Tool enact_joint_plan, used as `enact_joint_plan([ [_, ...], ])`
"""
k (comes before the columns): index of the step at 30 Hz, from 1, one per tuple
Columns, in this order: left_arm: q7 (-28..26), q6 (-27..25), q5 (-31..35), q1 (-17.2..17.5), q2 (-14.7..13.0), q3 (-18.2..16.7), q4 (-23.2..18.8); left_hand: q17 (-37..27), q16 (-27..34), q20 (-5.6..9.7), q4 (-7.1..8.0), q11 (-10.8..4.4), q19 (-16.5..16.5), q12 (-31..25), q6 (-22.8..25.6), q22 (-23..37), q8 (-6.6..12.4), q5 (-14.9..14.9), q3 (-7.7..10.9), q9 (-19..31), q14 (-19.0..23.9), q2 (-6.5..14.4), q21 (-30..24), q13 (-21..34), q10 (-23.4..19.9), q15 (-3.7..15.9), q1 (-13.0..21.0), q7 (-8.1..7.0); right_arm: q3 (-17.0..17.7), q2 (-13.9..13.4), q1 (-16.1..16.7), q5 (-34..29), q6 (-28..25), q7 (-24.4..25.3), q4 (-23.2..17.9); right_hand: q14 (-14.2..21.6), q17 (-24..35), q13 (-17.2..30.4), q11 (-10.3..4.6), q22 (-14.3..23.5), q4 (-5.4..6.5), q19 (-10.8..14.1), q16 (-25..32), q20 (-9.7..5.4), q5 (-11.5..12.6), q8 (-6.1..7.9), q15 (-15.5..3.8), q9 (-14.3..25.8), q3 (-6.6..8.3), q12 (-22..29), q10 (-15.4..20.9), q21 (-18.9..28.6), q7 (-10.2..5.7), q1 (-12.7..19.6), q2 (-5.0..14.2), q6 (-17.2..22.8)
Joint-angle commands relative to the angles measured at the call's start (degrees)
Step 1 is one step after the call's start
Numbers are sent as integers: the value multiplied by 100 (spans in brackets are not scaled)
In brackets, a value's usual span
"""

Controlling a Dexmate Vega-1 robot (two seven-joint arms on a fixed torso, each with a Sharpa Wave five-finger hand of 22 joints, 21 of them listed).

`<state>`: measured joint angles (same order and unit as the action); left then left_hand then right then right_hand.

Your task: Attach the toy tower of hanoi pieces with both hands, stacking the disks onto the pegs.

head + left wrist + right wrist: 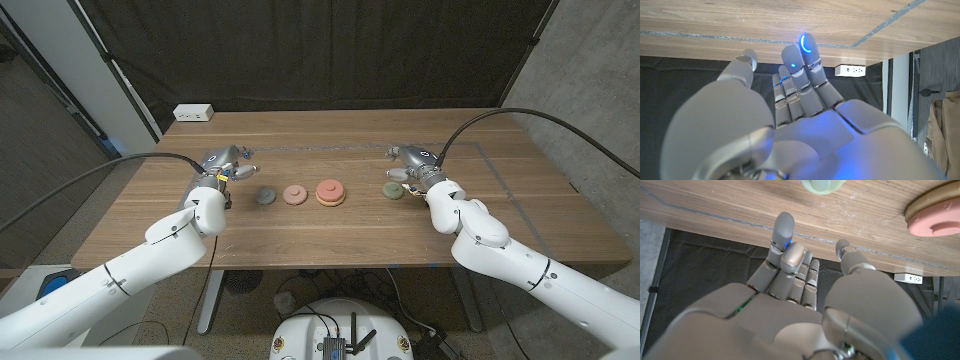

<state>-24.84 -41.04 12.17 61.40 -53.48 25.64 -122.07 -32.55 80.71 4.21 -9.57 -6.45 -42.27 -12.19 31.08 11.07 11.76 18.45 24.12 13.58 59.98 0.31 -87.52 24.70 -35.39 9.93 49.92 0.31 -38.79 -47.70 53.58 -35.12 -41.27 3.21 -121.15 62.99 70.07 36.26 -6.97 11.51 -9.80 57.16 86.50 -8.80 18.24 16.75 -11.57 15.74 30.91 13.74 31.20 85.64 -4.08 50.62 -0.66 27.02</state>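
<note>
Four toy pieces lie in a row across the middle of the wooden table: a grey disk, a pink disk, a pink disk stacked on an orange one, and a green disk. My left hand hovers just left of the grey disk, fingers apart and holding nothing; in the left wrist view the left hand reaches out with nothing in it. My right hand stands right behind the green disk, also holding nothing. In the right wrist view the right hand has its fingers extended near the green disk and the pink-on-orange stack.
A white power strip lies at the table's far left corner, with a dark curtain behind it. A thin taped line runs across the far part of the table. Cables trail from both wrists.
</note>
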Motion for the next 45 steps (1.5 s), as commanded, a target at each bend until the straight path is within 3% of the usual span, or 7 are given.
enact_joint_plan([
  [1, 87, 93, 49, -103, -16, 64, 90, -26, 20, 759, 3, 30, 11, 28, -11, 8, -7, 9, 57, 13, -21, -16, -26, 12, 21, 266, -4, 7, -68, -224, 54, -129, -266, 76, -113, -6, 20, 27, 54, -3, 2, -38, 6, -374, 34, 44, -85, 30, 27, -68, -89, 20, 8, 39, -43, 69],
  [11, 168, 81, 75, -153, -16, 110, 99, 11, 2, 759, 4, 29, 14, 21, -27, 7, -14, 7, 52, 1, -30, -23, -25, 6, 33, 266, -11, 21, -75, -406, 113, -224, -404, 2, -204, -74, 9, 6, 87, -7, 17, -77, -32, -372, 28, -14, -84, 22, 10, -151, -214, 13, 28, 14, -118, -39],
  [25, 390, -87, 295, -299, -117, 309, -30, 61, -36, 759, 6, 39, 26, 15, -63, 8, -27, 7, 49, -18, -79, -30, -23, -1, 54, 266, -18, 27, -83, -404, 124, -218, -387, -11, -166, -177, -39, -26, 102, -36, 21, -142, -109, -374, 24, -69, -86, 10, 18, -191, -268, -21, -11, 28, -151, -111],
  [35, 885, -266, 584, -500, -448, 526, -257, 99, -54, 755, 7, 40, 86, 46, -151, 5, -48, -16, 5, -33, -132, -102, -1, 2, 176, 265, -56, 15, -54, -381, 193, -132, -369, 84, -162, -231, -65, -37, 113, -46, 30, -163, -167, -372, 22, -108, -87, 4, 20, -186, -249, -30, -33, 37, -148, -172],
  [45, 1357, 396, 570, -578, -835, 457, -160, 146, -69, 759, 11, 19, 91, 16, -106, 8, -20, -30, -16, -37, -144, -111, -4, 1, 120, 266, -68, -1, -50, -380, 225, -74, -378, 113, -184, -240, -57, -27, 86, -37, 43, -160, -186, -372, 25, -134, -87, 0, 25, -162, -200, -18, -45, 38, -130, -203],
])
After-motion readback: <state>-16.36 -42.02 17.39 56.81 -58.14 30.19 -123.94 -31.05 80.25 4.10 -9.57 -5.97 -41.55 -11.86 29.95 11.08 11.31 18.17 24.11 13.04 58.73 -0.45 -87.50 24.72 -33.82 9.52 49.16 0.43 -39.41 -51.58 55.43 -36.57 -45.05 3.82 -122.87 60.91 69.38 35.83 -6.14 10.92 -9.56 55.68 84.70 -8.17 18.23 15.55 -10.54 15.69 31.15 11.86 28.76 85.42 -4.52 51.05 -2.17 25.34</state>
